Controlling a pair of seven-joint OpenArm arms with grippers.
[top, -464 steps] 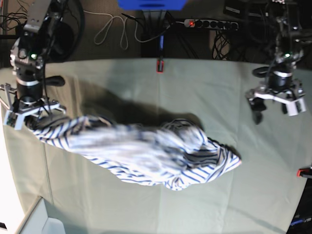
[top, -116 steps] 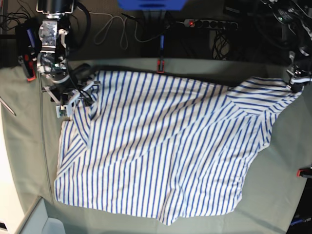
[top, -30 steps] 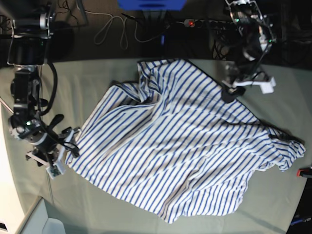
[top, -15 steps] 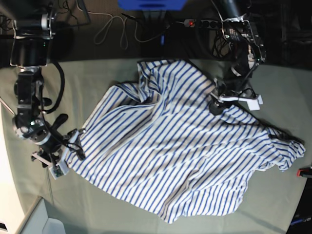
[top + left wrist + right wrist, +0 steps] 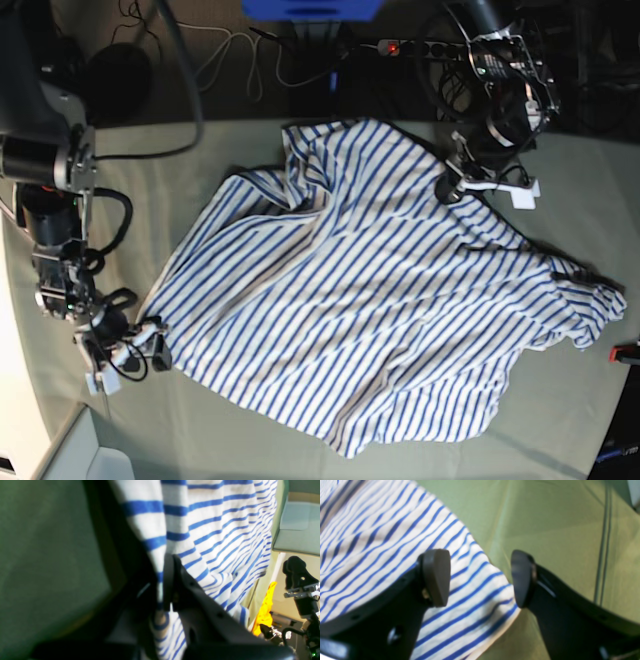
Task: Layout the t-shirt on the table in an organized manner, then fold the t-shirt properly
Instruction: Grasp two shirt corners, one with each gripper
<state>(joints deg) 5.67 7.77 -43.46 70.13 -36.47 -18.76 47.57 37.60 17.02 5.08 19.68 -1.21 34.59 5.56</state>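
The t-shirt [image 5: 360, 300], white with blue stripes, lies rumpled across the middle of the table [image 5: 250, 430]. At the shirt's far right edge my left gripper [image 5: 452, 188] is shut on a fold of the fabric. The left wrist view shows the left gripper [image 5: 168, 585] pinching striped cloth [image 5: 212, 530]. My right gripper [image 5: 140, 352] stands open at the shirt's near left corner. In the right wrist view that corner [image 5: 475, 597] lies below and between the spread fingers [image 5: 436, 577] of the right gripper [image 5: 480, 578], over the green table [image 5: 557, 517].
A red clamp [image 5: 627, 351] sits on the table's right edge. A power strip [image 5: 420, 47], a white cable [image 5: 230, 60] and a blue object [image 5: 310, 8] lie beyond the far edge. A pale box [image 5: 90, 460] stands at the near left corner.
My left gripper has come down on the shirt's far right edge and shut on it. The right gripper, now open, has slid nearer along the shirt's left edge to its corner.
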